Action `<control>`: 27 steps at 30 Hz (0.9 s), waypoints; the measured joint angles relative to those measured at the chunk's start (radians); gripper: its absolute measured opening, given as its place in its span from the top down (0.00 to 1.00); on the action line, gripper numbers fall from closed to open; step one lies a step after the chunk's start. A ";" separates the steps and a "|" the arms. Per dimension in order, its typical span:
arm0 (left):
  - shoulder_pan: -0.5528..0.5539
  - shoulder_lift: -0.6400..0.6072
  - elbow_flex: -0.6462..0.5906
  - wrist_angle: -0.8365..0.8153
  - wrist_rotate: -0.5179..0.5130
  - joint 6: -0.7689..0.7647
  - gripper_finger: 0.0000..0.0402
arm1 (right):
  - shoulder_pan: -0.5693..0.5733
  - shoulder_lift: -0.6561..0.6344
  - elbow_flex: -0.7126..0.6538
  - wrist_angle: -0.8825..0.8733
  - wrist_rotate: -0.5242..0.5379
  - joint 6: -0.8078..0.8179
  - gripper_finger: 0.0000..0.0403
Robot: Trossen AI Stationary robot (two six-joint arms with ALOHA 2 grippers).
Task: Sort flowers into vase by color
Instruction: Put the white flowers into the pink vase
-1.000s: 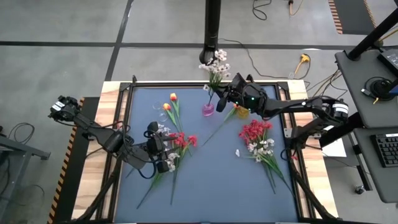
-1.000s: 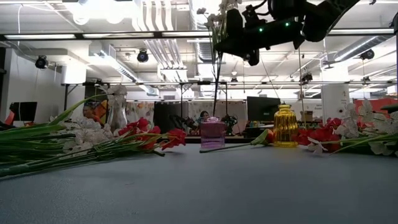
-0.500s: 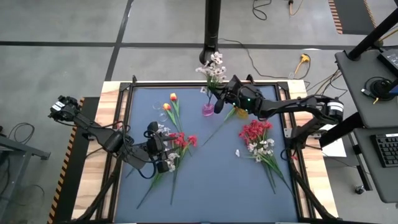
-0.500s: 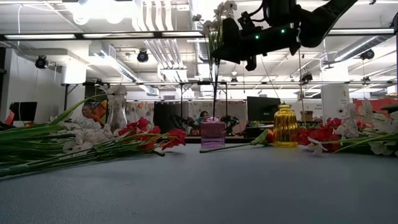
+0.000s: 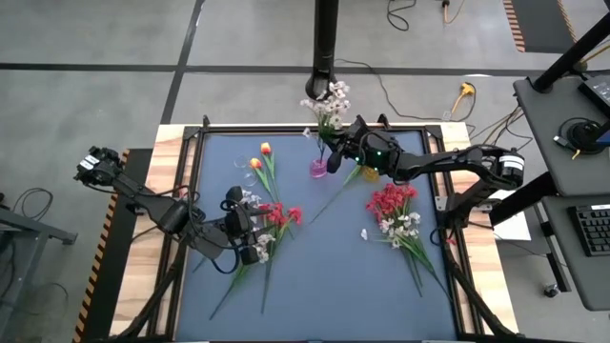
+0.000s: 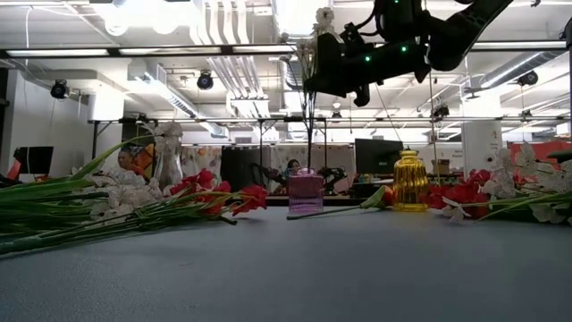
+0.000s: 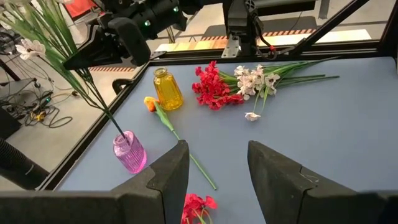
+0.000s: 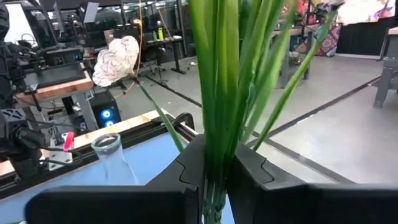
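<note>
My right gripper point(image 5: 335, 152) point(image 6: 323, 70) is up over the pink vase point(image 5: 318, 169) point(image 6: 306, 192) point(image 7: 129, 151), shut on a white-blossom spray point(image 5: 329, 100). The spray's thin stem point(image 7: 102, 106) runs down to the vase's mouth. My left gripper point(image 5: 246, 229) point(image 7: 214, 180) hovers open above a pile of red and white flowers point(image 5: 269, 217) lying on the mat. Two orange tulips point(image 5: 259, 157) lie near a clear vase point(image 5: 238, 164) point(image 8: 111, 155). Another orange bud point(image 7: 149, 102) lies beside the yellow vase point(image 5: 370, 171) point(image 7: 166, 89). My right gripper pinches the spray's bundle of green stems and leaves point(image 8: 214, 155) between its two fingers, about midway along it. The fingers come level from the table's right, across the stems. The spray stands nearly upright, with blossoms above the fingers and its lower end point(image 7: 119, 129) at the pink vase's mouth.
A second pile of red and white flowers point(image 5: 393, 211) point(image 7: 233, 84) lies on the right part of the blue mat point(image 5: 315, 276). A raised black frame point(image 5: 191, 171) borders the mat. A camera post point(image 5: 326, 38) stands behind the far edge.
My right gripper has moved down a little, carrying the white spray with it. The stem now stands straighter over the pink vase. The left arm has kept still.
</note>
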 joint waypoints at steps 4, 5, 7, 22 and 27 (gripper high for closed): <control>0.000 0.000 0.000 0.000 0.000 0.000 0.63 | 0.000 0.000 0.000 -0.008 0.000 0.000 0.86; 0.000 0.000 0.000 0.000 0.000 0.000 0.63 | 0.000 0.000 0.000 -0.009 0.000 0.000 0.85; 0.000 0.000 0.000 0.000 0.000 0.000 0.63 | 0.000 0.000 0.000 -0.017 0.000 0.006 0.83; 0.000 0.000 -0.001 -0.001 0.000 0.000 0.63 | 0.000 0.000 0.000 -0.088 0.000 0.020 0.67; 0.000 0.000 -0.001 -0.010 0.000 -0.003 0.63 | 0.000 -0.003 0.000 -0.120 0.000 0.035 0.60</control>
